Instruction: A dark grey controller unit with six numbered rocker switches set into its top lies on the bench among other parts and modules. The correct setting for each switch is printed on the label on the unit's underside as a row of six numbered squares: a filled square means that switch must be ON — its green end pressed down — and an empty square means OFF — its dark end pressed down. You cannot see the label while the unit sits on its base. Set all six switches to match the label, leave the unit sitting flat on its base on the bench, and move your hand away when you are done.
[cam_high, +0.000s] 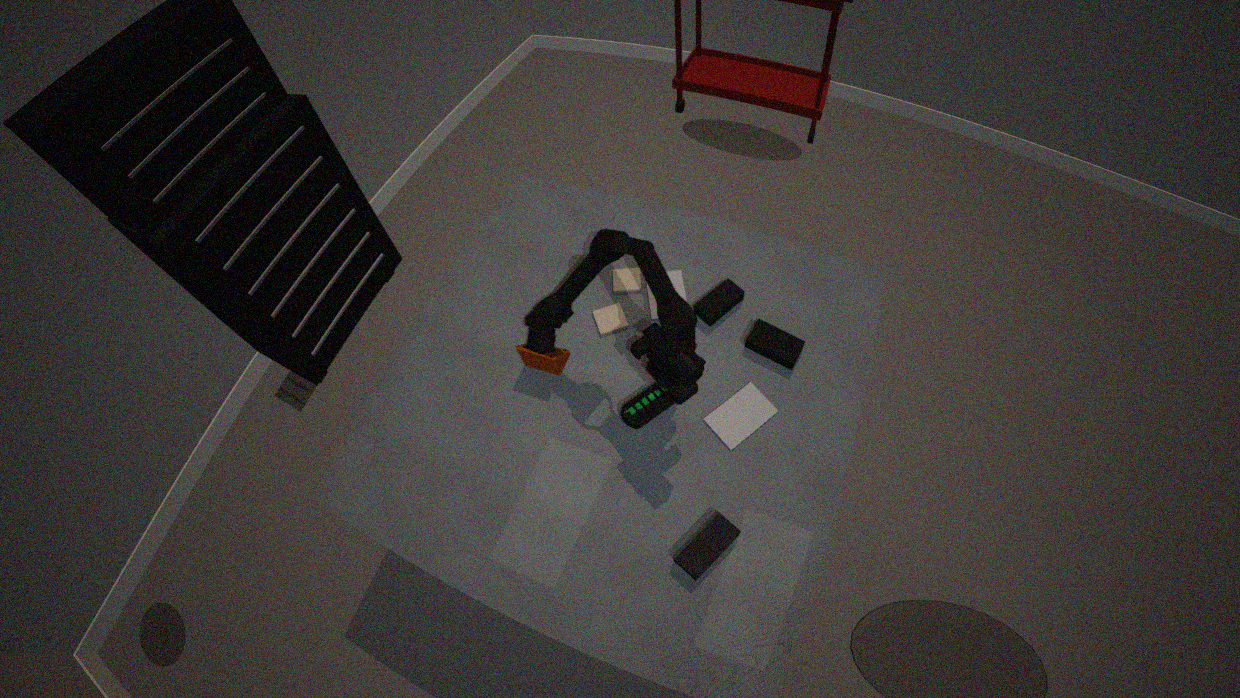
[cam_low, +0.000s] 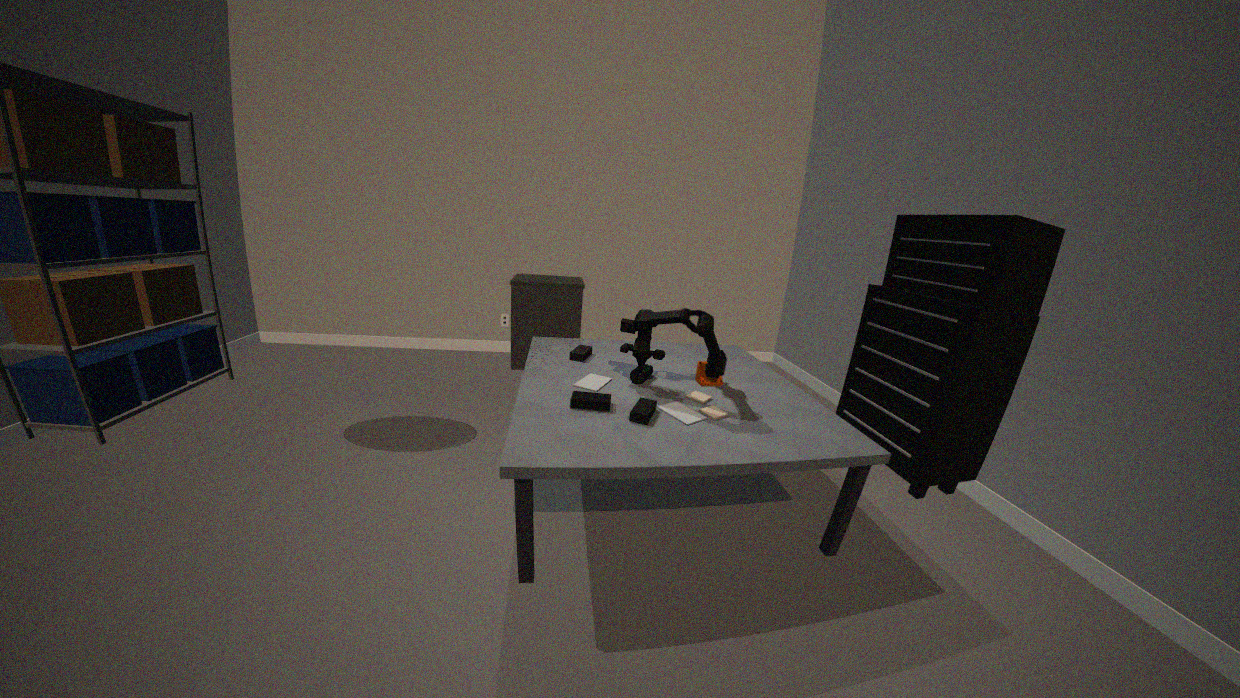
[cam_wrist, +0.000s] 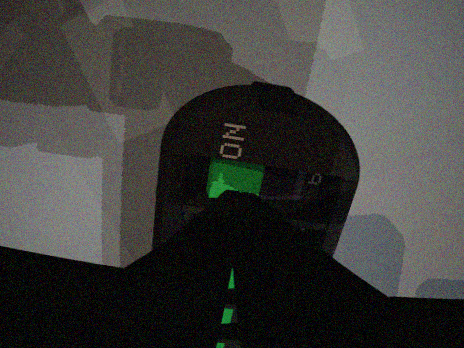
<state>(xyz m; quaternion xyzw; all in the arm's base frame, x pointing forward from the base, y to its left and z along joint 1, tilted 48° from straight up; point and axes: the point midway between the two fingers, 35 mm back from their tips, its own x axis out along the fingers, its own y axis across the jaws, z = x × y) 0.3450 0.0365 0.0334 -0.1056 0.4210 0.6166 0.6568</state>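
The dark grey controller unit (cam_high: 636, 418) (cam_low: 639, 377) (cam_wrist: 285, 120) sits on its base on the bench, switches up. In the wrist view its rounded end carries the word ON and a digit that looks like 6. The green end (cam_wrist: 235, 175) of the last switch shows at the fingertips. My gripper (cam_wrist: 237, 206) (cam_low: 642, 366) is shut and empty, pointing down with its tips over or at that green end; contact cannot be told. Several more green ends show in the top view, but which ends are down is unclear. The label underneath is hidden.
Dark modules (cam_high: 719, 301) (cam_high: 774, 343) (cam_high: 706, 545) lie around the unit. A white plate (cam_high: 740, 415) lies beside it, and another pale plate (cam_low: 682, 412) is near two beige blocks (cam_high: 626, 280) (cam_high: 609, 319). The arm's orange base (cam_high: 543, 359) stands on the bench (cam_low: 737, 442).
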